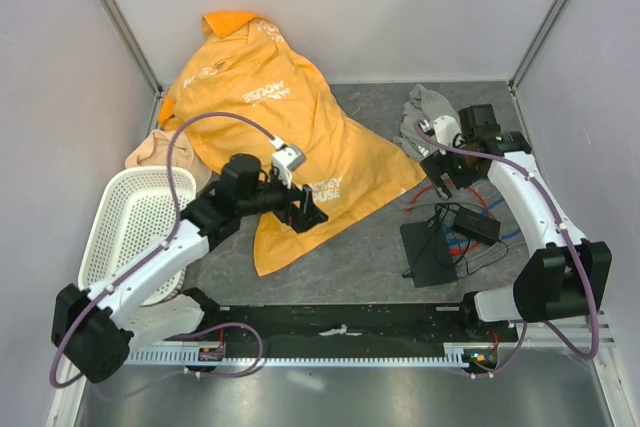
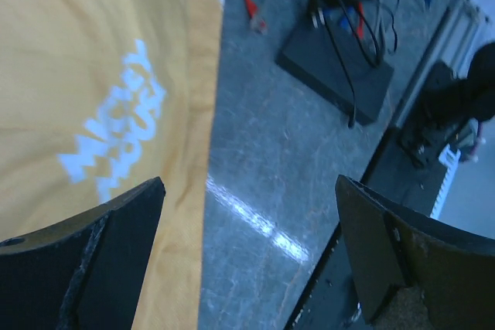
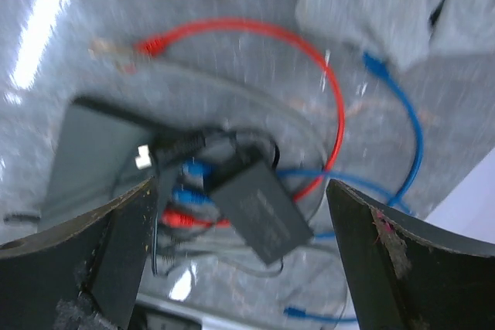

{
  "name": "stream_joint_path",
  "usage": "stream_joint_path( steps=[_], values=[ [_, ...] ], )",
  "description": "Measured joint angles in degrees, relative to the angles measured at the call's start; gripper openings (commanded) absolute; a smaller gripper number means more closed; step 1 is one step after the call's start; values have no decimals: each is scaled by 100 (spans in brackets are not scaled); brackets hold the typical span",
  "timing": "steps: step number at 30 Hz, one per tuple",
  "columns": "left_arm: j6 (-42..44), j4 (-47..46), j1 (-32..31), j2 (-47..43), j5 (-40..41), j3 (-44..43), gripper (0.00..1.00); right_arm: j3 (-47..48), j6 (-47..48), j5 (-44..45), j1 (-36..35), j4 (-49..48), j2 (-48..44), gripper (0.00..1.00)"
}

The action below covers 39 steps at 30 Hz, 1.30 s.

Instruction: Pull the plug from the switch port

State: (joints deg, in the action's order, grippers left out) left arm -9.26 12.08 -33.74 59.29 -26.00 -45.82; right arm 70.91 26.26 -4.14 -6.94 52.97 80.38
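Note:
The switch is a flat matte-black slab on the table right of centre. It also shows in the left wrist view and, blurred, in the right wrist view. Blue plugs and a red plug sit in the ports along its edge, beside a thin black cord. A smaller black power brick lies on the cables next to that edge. My right gripper is open and empty, above the brick and plugs. My left gripper is open and empty over the orange cloth's edge.
A big orange cloth covers the middle and back left. A grey cloth lies at the back right. A white basket stands at the left. Red cable and blue cable loop around the switch.

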Motion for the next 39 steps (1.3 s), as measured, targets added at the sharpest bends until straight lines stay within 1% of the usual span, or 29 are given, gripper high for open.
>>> stream_joint_path(
  steps=[5,9,12,17,20,22,26,30,34,39],
  values=[
    [11,-111,-734,811,50,208,99,-350,127,50,341,647,-387,98],
    [13,-463,-1130,1556,94,146,99,-741,186,-155,356,1027,-684,98],
    [13,-710,-1244,1792,155,131,99,-1097,417,-116,339,1104,-826,98],
    [26,-1034,-1263,1849,212,131,99,-1923,1108,428,341,970,-1294,98],
    [153,-1250,-1263,1958,210,133,99,-2181,1386,691,341,826,-1510,98],
    [267,-1311,-1263,2046,221,146,99,-2275,1517,846,339,619,-1423,98],
    [472,-1257,-1261,2076,321,223,99,-2337,1729,1003,295,219,-988,98],
    [555,-1220,-1209,2076,345,251,99,-2227,1853,1056,-109,46,-640,98],
    [568,-1220,-1108,2083,363,264,99,-1912,1799,1029,-505,90,-654,98],
    [564,-1248,-1058,2293,293,188,99,-1410,1609,938,-699,345,-962,98]
  ],
)
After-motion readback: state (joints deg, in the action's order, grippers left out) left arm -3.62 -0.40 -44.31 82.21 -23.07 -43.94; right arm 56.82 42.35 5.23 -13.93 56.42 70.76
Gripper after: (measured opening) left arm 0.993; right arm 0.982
